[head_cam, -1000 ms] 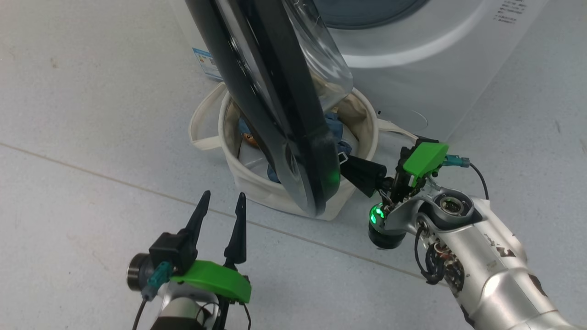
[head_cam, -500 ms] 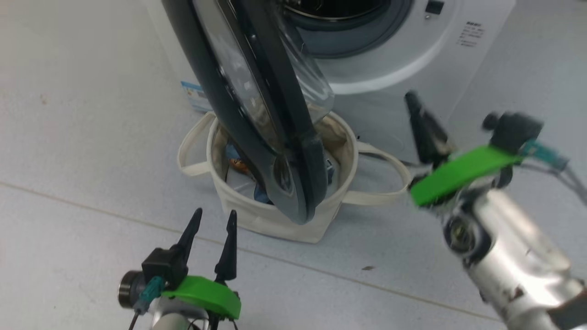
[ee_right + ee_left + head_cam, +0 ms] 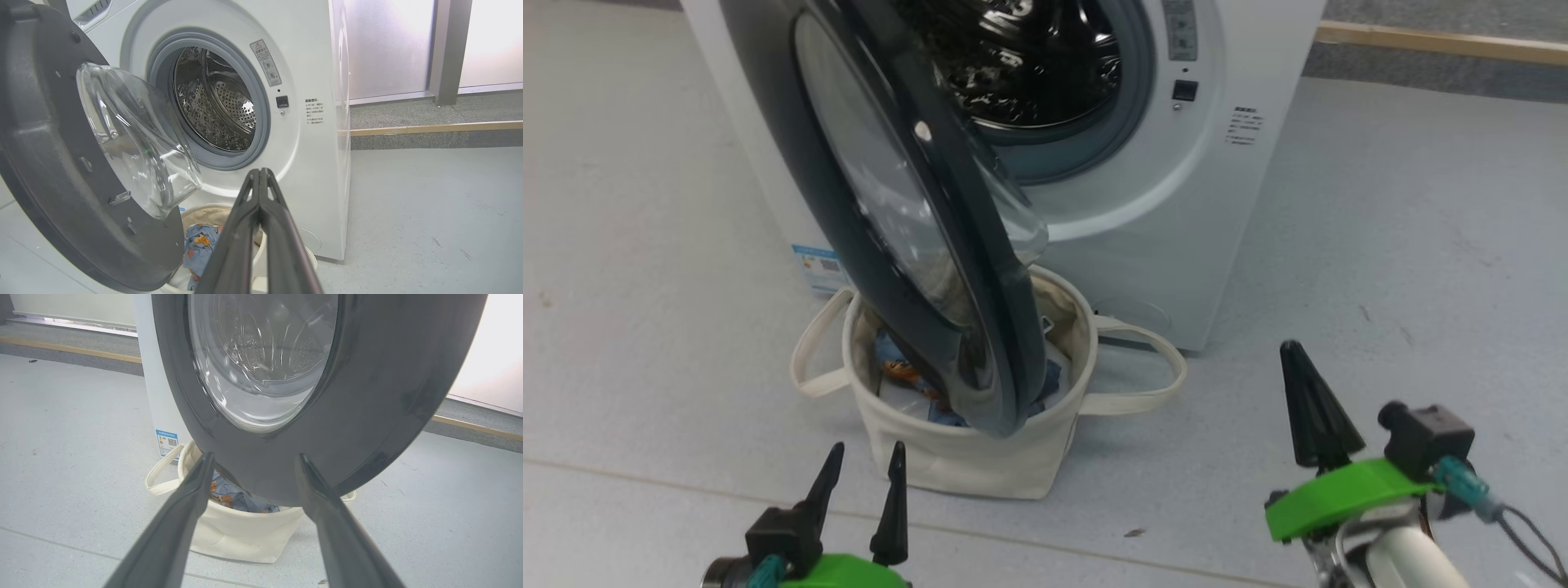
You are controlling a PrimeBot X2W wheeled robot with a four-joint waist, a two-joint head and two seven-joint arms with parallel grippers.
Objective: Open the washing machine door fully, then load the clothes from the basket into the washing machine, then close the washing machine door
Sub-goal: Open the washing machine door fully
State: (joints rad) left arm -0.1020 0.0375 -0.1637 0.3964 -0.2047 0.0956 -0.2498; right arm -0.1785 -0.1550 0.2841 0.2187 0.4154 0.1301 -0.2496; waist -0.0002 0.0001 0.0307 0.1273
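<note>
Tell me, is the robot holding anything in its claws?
No, nothing is held. The left claw is open and empty, short of the basket. The right claw is pinched shut on nothing, clear of the door.

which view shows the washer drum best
Right wrist view: the drum sits unobstructed, its perforations clear. Head view catches it partly behind the door. Left wrist view shows it dimly through the door's glass.

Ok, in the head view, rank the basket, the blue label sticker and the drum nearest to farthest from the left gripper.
1. basket, on the floor just ahead of the left gripper.
2. blue label sticker, behind the basket, low on the washing machine.
3. drum, high inside the machine.
</note>
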